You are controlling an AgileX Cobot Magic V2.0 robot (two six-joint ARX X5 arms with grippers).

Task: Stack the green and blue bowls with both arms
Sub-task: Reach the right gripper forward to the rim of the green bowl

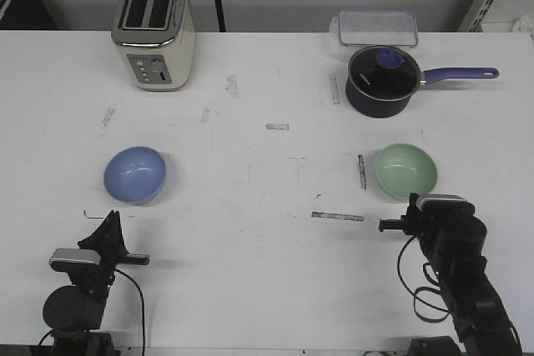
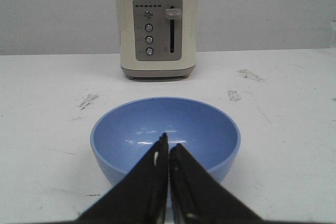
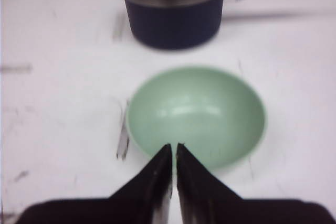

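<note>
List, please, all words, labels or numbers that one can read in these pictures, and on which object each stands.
None can be read.
Toaster: tiny marks above and beside its round buttons, too small to read.
Saucepan: a pale mark on its wall, too small to read.

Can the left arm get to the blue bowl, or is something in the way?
Probably yes. The blue bowl sits right ahead of the left gripper, with nothing between them, though its fingers are shut and must open first.
</note>
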